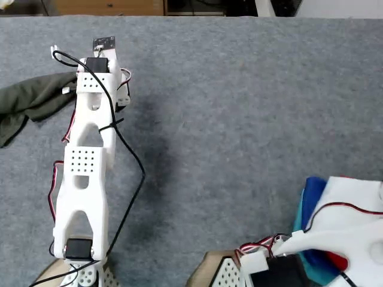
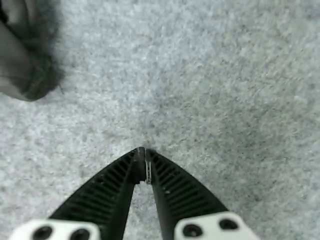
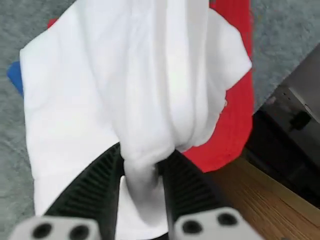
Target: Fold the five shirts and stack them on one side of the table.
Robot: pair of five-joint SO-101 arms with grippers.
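At the near right corner of the table point(image 1: 239, 107), the right end effector point(image 3: 145, 162) grasps a bunched white shirt point(image 3: 125, 75) lying atop a red shirt point(image 3: 235, 125) and a blue shirt point(image 3: 15, 75). Toward the far left, the left end effector point(image 2: 142, 156) is clenched on nothing above the table, with a crumpled green shirt point(image 1: 30, 98) just beside it at the left edge.

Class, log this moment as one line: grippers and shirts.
left gripper: shut, empty, over grey mat | right gripper: shut on white shirt | white shirt: over red shirt | olive shirt: crumpled on mat
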